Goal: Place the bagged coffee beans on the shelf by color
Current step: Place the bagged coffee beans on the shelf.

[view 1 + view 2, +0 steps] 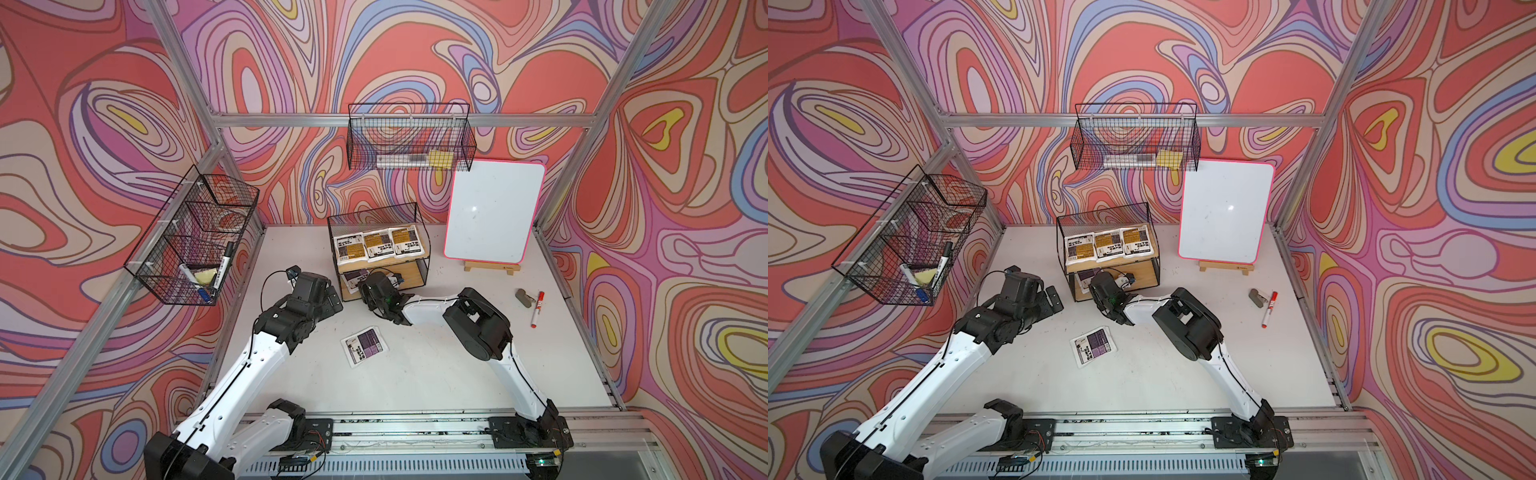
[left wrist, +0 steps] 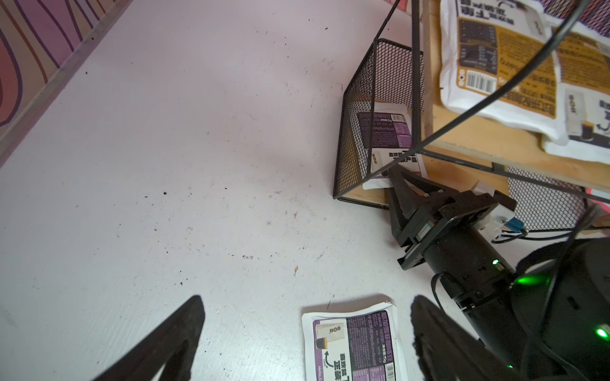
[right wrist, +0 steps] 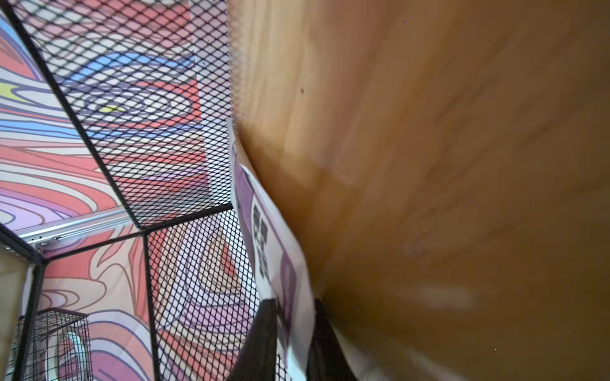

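Note:
The shelf [image 1: 420, 266] [image 1: 1152, 266] stands at the back of the table, and three orange-yellow bags of coffee beans [image 1: 378, 245] [image 1: 1108, 245] lie side by side on its upper board. My right gripper [image 3: 293, 306] [image 2: 394, 174] reaches into the lower tier, shut on the edge of a purple bag [image 3: 264, 244] [image 2: 386, 132] that rests against the lower board by the left mesh wall. A second purple bag [image 1: 365, 345] [image 1: 1094, 346] [image 2: 353, 343] lies flat on the table. My left gripper [image 2: 307, 301] [image 1: 332, 301] hovers open beside it, holding nothing.
A whiteboard on an easel [image 1: 494, 212] stands right of the shelf. A red marker [image 1: 537, 309] and a grey eraser [image 1: 524, 297] lie at the right. Two wire baskets hang on the frame, one on the left wall [image 1: 195, 237] and one on the back wall [image 1: 411, 137].

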Controlling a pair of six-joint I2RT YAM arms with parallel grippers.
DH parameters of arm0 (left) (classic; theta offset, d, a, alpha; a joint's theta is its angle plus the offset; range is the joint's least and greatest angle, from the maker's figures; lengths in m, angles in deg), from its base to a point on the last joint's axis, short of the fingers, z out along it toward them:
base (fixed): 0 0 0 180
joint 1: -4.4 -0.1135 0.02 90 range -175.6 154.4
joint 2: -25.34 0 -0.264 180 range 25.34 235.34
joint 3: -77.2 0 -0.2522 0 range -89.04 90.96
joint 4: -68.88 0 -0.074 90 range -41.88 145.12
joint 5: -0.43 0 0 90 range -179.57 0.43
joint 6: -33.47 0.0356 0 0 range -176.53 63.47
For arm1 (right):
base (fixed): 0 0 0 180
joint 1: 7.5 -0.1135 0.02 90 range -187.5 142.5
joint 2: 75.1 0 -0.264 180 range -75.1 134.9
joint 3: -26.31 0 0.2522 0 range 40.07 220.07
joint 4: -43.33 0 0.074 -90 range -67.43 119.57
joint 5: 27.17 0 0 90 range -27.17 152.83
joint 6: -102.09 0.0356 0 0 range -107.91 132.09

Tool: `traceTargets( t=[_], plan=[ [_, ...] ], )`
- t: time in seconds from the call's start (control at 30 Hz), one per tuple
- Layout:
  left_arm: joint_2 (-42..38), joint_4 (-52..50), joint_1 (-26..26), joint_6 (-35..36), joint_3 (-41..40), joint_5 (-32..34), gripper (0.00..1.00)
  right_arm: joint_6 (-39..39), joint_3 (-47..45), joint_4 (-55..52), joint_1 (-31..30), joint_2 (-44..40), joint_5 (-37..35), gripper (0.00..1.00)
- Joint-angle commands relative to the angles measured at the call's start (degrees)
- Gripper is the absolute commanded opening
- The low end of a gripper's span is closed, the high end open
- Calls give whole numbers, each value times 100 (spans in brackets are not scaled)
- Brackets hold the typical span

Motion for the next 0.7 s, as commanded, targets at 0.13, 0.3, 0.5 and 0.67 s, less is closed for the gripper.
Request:
traceTargets(
  t=[0.13,0.3,0.5,0.67],
  plan=[
    [-36,-183,-44,-85,91,5,99,-79,228,-359,-68,310,53,20],
    [-47,-173,-50,-109,39,-2,99,-142,353,-394,-103,364,106,21],
    [-60,-173,-48,-126,-3,-15,99,-219,358,-394,-139,307,152,28],
    [-49,-173,-52,-136,-4,-30,99,-324,120,-365,-165,81,170,48]
  ],
)
